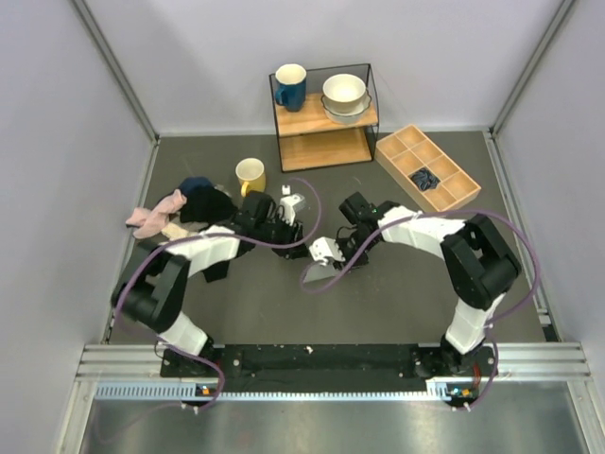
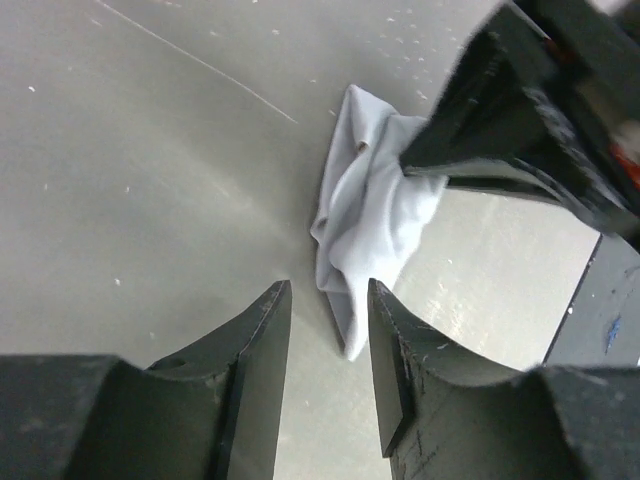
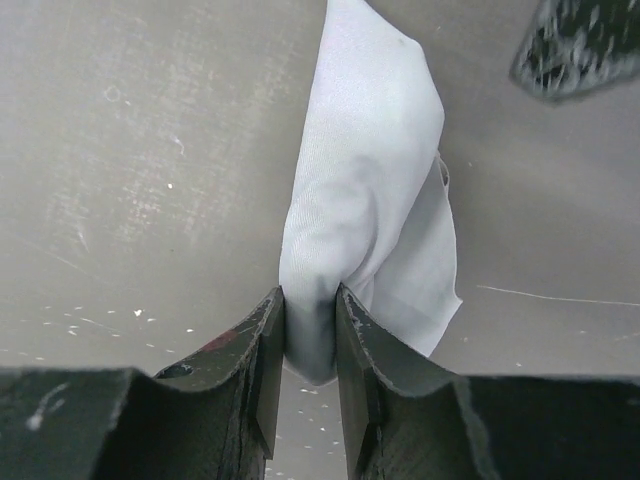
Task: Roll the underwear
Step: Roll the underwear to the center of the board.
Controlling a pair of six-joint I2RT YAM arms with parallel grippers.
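View top ext.: underwear [image 1: 317, 277] is bunched on table [image 1: 397, 312], betw. both arms.
L wrist: left gripper [image 2: 328, 290] is held apart, nothing pinched; cloth tip lies just beyond it, prob. for re-grip.
R wrist: right gripper [image 3: 310, 295] is clamped on a fold, likely to anchor roll start.

Dark grey tabletop [image 1: 397, 303], pale walls [image 1: 189, 57]
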